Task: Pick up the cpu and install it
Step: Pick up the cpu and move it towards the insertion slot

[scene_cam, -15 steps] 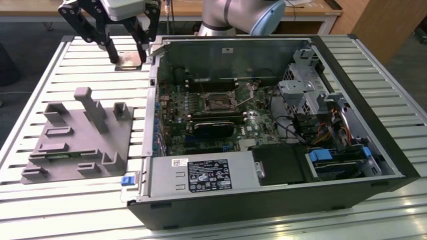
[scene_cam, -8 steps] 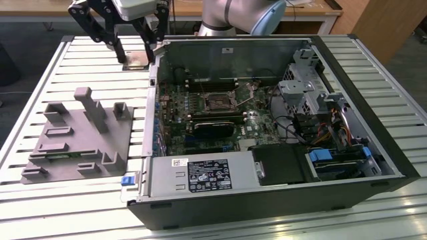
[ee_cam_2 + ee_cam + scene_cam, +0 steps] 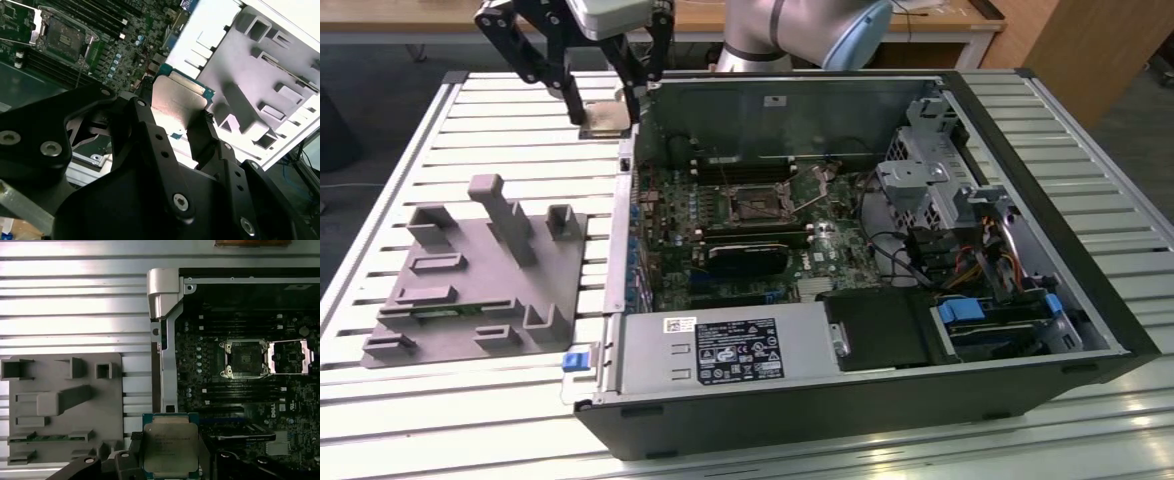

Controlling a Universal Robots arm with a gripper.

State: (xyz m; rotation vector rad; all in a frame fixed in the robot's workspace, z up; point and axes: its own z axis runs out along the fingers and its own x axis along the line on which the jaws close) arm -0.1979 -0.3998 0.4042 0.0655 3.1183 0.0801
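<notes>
Clamping the cpu (image 3: 169, 449), hand (image 3: 606, 118) beside computer case (image 3: 854, 425); socket (image 3: 243, 358) open in first wrist view

Exterior view: bright, even light. The slatted table (image 3: 440, 430) glares near-white on the left, and the slats on the right side read duller grey. Inside the computer case (image 3: 854, 420) the board (image 3: 841, 250) sits in shade from the walls. The grey tray (image 3: 467, 270) carries soft, short shadows beside its blocks.

Second wrist view: the table slats and the tray's outer part burn out to white. My pincer (image 3: 170, 115) is a near-black mass against them. There is a pink-white sheen on the cpu (image 3: 177, 97).

First wrist view: bright bands across the slats, case interior dim.
</notes>
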